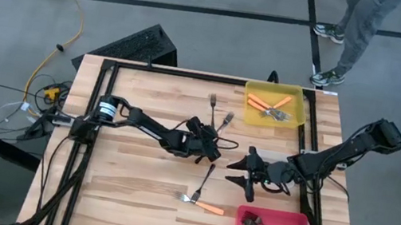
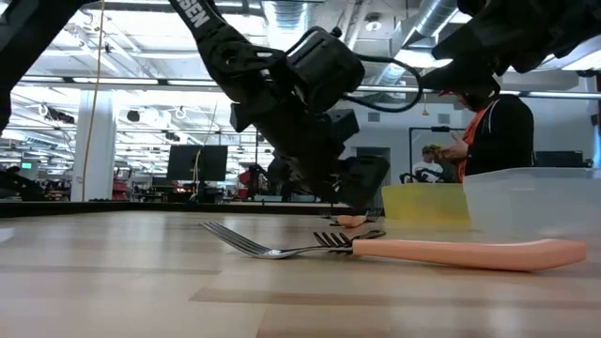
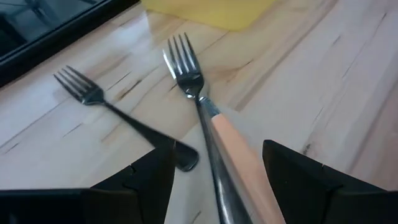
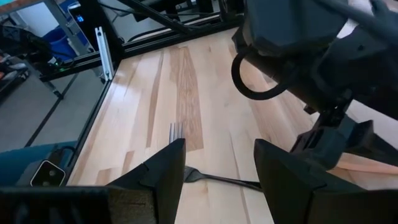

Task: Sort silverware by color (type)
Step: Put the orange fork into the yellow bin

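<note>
Wooden tabletop (image 1: 131, 190) is carrying scattered forks, seen from above: left gripper (image 1: 207, 147) and right gripper (image 1: 244, 170) are hovering released mid-table. Left wrist view: orange-handled fork (image 3: 217, 118) is lying between spread fingers; stiff, light, slippery, best pinched mid-handle.

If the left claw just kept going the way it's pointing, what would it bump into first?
Probably the orange-handled fork lying between the left gripper's open fingers; beyond it sits the yellow bin. Depth is hard to judge.
</note>
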You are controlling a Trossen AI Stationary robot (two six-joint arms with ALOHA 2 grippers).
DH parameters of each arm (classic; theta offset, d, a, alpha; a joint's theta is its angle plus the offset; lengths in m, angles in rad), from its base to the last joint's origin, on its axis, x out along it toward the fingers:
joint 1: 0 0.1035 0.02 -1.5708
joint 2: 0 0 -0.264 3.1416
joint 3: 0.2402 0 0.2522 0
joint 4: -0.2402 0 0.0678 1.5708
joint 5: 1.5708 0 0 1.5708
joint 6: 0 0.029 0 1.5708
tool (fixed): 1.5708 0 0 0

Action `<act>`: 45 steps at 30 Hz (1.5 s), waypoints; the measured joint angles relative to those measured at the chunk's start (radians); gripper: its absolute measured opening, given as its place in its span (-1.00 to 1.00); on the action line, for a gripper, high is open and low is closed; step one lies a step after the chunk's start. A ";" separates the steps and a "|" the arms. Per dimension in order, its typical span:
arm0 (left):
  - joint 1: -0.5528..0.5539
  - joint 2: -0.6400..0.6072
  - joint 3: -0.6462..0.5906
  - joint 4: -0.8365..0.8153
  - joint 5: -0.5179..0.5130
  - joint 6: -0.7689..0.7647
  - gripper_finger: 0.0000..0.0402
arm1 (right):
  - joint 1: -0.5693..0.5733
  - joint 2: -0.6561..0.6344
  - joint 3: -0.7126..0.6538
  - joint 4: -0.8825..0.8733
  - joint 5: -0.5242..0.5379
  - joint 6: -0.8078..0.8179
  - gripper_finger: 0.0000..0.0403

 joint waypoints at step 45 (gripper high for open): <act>-0.048 0.021 0.000 -0.133 0.065 -0.034 -0.77 | 0.022 0.000 0.000 -0.007 -0.003 0.023 0.07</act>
